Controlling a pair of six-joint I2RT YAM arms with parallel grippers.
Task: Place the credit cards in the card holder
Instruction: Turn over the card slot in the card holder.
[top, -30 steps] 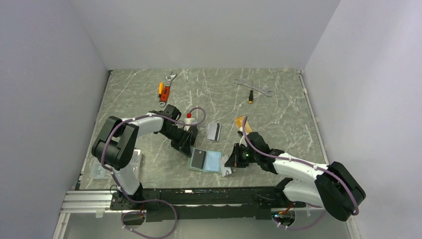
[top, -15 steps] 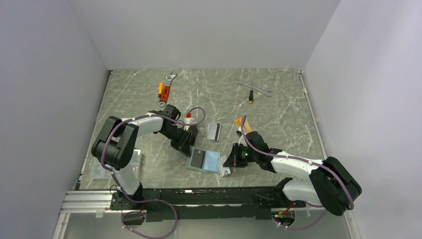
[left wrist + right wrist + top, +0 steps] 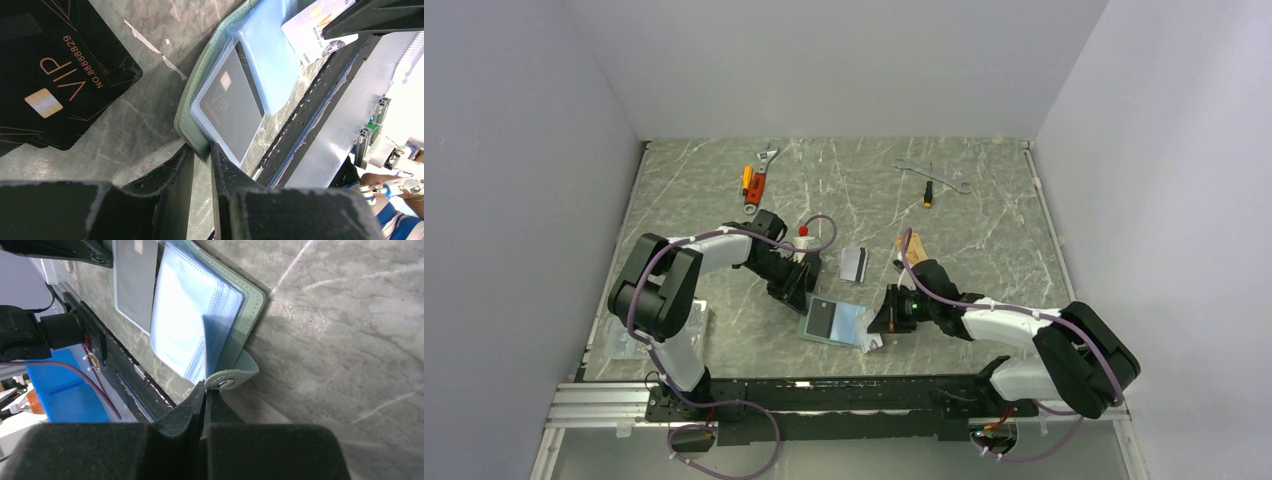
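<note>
The left claw is drawn in narrow and pinches the near corner of the card holder, one finger on either side of its green cover, so the wallet lies open on the desk straight out from that claw's tips. Just past those tips, a black card sits inside the clear sleeve on the holder's nearer half, its chip and lettering showing through the plastic. Off to one side of the left claw, apart from the holder, a loose black card marked VIP lies flat on the marble with more dark card edges under it. The right claw comes in from the opposite side with its fingers pressed together; I cannot tell whether anything thin is caught between them. The holder's snap tab rests just beside that claw's tips, and the pale blue sleeves fan out right beyond them, one leaf standing partly up. From the left wrist view, a pale card shows at the far end of the holder, partly under the right claw's dark body. Farther out, beyond the gap between the two claws, a silver-grey card lies alone, and an orange card lies just behind the right claw's wrist, partly crossed by its cable
</note>
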